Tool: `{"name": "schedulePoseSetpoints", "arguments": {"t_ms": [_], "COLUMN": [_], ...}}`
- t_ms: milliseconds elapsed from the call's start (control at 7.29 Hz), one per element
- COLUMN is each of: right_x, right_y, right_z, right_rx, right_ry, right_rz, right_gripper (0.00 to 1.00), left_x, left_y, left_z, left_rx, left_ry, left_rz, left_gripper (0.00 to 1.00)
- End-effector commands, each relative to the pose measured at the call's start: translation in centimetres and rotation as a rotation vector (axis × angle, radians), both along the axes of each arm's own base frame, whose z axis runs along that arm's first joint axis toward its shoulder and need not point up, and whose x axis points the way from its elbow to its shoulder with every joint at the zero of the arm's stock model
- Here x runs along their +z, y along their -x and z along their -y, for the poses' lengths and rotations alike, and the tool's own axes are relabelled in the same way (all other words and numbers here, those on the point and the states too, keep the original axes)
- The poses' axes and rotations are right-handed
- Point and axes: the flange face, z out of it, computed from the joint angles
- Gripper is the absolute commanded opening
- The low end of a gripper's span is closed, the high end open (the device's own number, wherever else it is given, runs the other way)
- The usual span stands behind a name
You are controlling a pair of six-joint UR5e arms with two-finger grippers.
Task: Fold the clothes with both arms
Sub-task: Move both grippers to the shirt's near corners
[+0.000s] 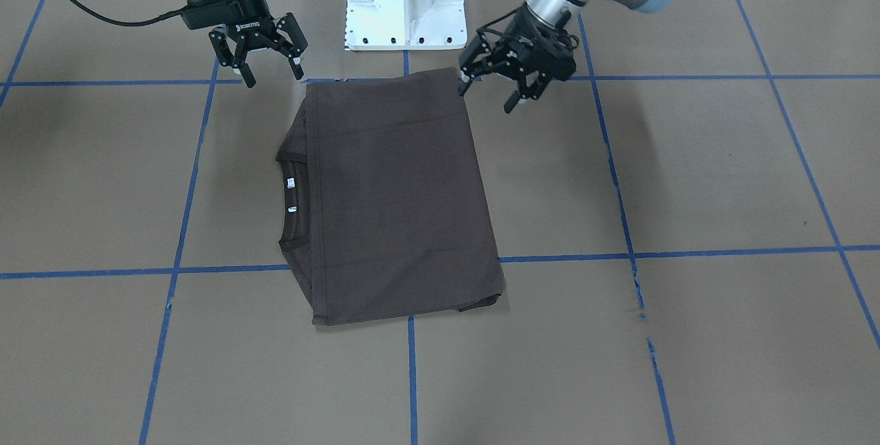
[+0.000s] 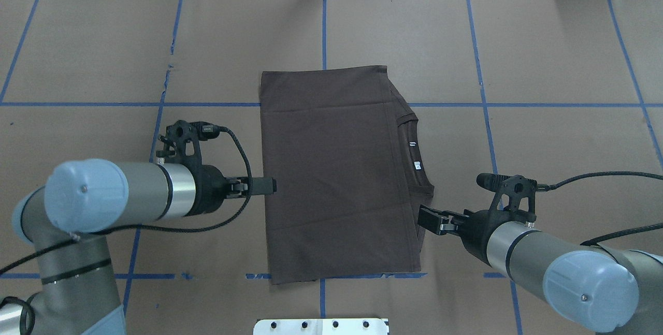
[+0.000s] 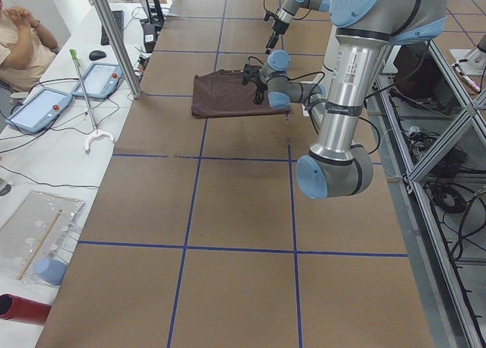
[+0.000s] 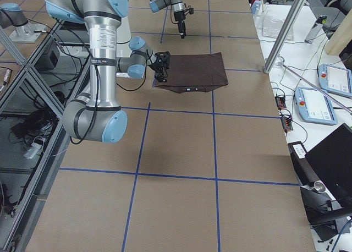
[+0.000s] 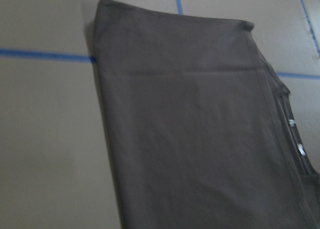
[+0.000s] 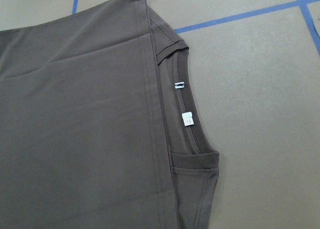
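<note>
Lying on the counter (image 1: 687,190), the shirt (image 1: 399,204) looks soft, light, floppy; left tool (image 1: 487,98) & right tool (image 1: 273,76) are open, empty. Prob. best grip: corners, all layers.

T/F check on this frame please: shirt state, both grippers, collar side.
1. The dark brown short-sleeved T-shirt lies folded into a rectangle on the brown paper-covered table. True.
2. The left gripper is shut on the shirt's edge. False: it is open and holds nothing, beside the shirt corner nearest the robot.
3. The ribbed round collar with its small white labels lies on the robot's right side of the shirt. True.
4. The right gripper holds the collar lifted off the table. False: it is open and empty, and the collar lies flat.
</note>
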Motion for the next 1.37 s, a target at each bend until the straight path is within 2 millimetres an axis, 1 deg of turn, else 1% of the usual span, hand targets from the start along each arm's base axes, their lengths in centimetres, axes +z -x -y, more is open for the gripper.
{"name": "schedulePoseSetpoints", "arguments": {"t_ms": [0, 137, 275, 412, 1235], "right_x": [-0.1, -0.2, -0.2, -0.2, 0.2], "right_y": [-0.3, -0.3, -0.4, -0.4, -0.3], "right_z": [0.4, 0.5, 0.6, 0.6, 0.6], "right_rx": [-0.003, -0.001, 0.000, 0.000, 0.002], "right_ry": [0.010, 0.009, 0.008, 0.008, 0.010], "right_rz": [0.009, 0.019, 0.019, 0.019, 0.013], "right_gripper": [1.00, 1.00, 1.00, 1.00, 1.00], "left_x": [0.0, 0.5, 1.8, 3.1, 4.4], "left_y": [-3.0, -5.2, -7.5, -9.6, -10.4], "left_z": [-5.0, -8.9, -10.9, -12.9, -13.0], "left_rx": [-0.052, -0.038, -0.099, -0.087, -0.087], "left_ry": [0.256, 0.394, 0.435, 0.434, 0.417], "left_rz": [-0.047, -0.061, -0.052, -0.018, 0.018], "left_gripper": [0.79, 0.62, 0.57, 0.57, 0.58]}}
